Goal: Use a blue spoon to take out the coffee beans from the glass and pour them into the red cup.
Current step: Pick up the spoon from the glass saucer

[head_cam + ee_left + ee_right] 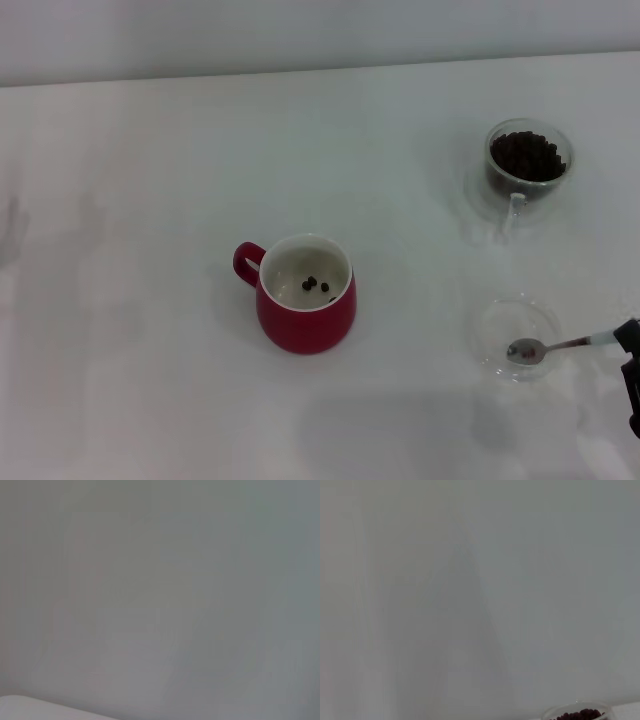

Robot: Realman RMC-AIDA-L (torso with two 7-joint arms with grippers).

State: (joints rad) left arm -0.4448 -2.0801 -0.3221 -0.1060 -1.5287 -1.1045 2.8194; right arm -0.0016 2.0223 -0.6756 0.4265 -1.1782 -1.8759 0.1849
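Note:
The red cup (305, 310) stands mid-table, handle to the left, with a few coffee beans (316, 286) on its white inside. At the far right the glass (528, 170) holds a heap of coffee beans (527, 156); its rim and beans (577, 714) also peek into the right wrist view. The blue spoon (545, 348) is held with its metal bowl over a clear saucer (500, 315) at the near right. Its pale handle runs to the dark right gripper (629, 350) at the picture's edge. The left gripper is out of view.
The white table (150, 380) runs back to a pale wall. The left wrist view shows only that wall and a sliver of table edge (30, 705).

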